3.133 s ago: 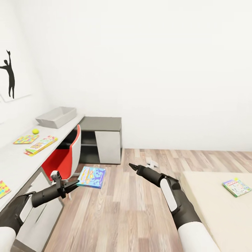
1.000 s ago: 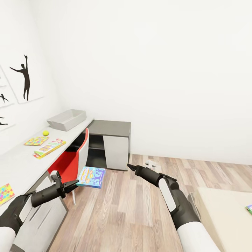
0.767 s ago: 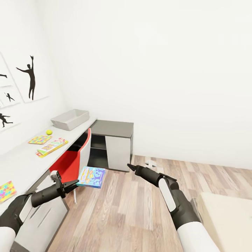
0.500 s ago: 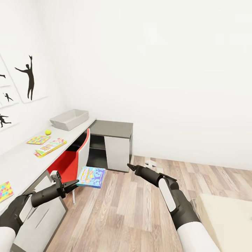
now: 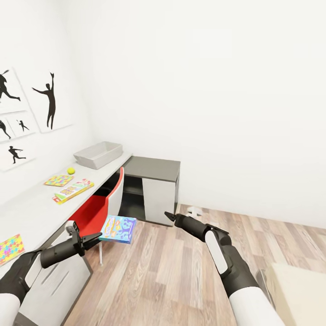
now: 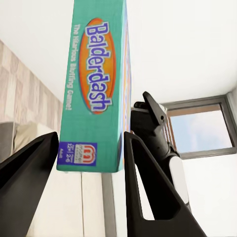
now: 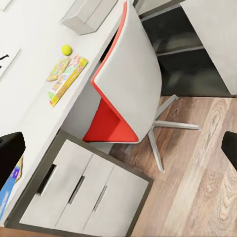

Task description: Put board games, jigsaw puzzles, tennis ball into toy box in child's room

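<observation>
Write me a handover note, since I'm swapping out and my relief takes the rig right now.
Left gripper: shut on the blue board game, carried over the floor.
Right gripper: looks empty; jaws too small to judge.
On the table: toy box, tennis ball, small jigsaw puzzle, SKIP-BO game, larger puzzle.
Done: nothing visible in the box.
Left: box the blue game, then the table toys; more games to fetch.

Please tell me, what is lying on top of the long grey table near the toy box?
On the table: a tennis ball, a small jigsaw puzzle, a board game and a nearer puzzle. The toy box interior is partly visible and looks empty.
</observation>
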{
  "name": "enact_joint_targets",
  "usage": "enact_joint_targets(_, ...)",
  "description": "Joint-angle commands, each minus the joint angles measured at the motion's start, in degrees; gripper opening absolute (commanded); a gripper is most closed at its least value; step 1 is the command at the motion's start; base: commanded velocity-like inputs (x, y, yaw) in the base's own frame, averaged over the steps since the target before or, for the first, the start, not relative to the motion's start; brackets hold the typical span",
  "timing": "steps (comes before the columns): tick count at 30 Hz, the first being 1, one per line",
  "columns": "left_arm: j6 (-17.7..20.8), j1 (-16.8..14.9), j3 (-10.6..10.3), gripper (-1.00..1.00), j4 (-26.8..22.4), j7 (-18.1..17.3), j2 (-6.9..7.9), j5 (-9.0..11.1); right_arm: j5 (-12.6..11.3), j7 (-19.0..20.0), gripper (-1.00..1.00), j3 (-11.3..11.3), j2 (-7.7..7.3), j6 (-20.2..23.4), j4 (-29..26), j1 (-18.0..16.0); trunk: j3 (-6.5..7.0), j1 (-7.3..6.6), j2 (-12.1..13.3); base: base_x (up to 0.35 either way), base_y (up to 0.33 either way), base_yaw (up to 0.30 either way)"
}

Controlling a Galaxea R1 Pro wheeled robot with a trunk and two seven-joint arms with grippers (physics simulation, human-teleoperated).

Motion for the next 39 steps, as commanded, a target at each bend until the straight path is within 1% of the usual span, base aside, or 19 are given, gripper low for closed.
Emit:
enact_joint_targets(1, 0.6, -0.1, 0.0, -1.00, 0.0, -0.2, 0.01, 0.1, -0.2, 0.0, 1.00, -0.1, 0.02, 0.3, -0.1, 0.0, -0.12, 0.04, -0.1, 0.073, 0.000, 0.065)
enact_joint_targets(12, 0.6, -0.1, 0.1, -1.00, 0.0, -0.2, 0.00, 0.1, -0.3, 0.0, 1.00, -0.1, 0.02, 0.2, -0.1, 0.0, -0.12, 0.04, -0.1, 0.007, 0.000, 0.003)
enact_joint_targets(17, 0.6, -0.1, 0.0, -1.00, 0.0, -0.1, 0.00, 0.1, -0.2, 0.0, 1.00, -0.1, 0.02, 0.2, -0.1, 0.0, -0.11, 0.04, -0.1, 0.189, -0.069, 0.037)
enact_joint_targets(27, 0.6, -0.1, 0.0, -1.00, 0.0, -0.1, -0.04, 0.1, -0.2, 0.0, 1.00, -0.1, 0.02, 0.2, -0.1, 0.0, 0.24, 0.04, -0.1, 0.056, -0.052, 0.231)
enact_joint_targets(34, 0.6, -0.1, 0.1, -1.00, 0.0, -0.1, -0.02, 0.1, -0.2, 0.0, 1.00, -0.1, 0.02, 0.2, 0.0, 0.0, 0.58, 0.04, -0.1, 0.045, -0.148, 0.252)
enact_joint_targets(39, 0.5, -0.1, 0.1, -1.00, 0.0, -0.2, 0.00, 0.1, -0.5, 0.1, 1.00, -0.1, -0.02, 0.3, -0.1, 0.0, 0.63, 0.04, -0.1, 0.026, -0.026, 0.058)
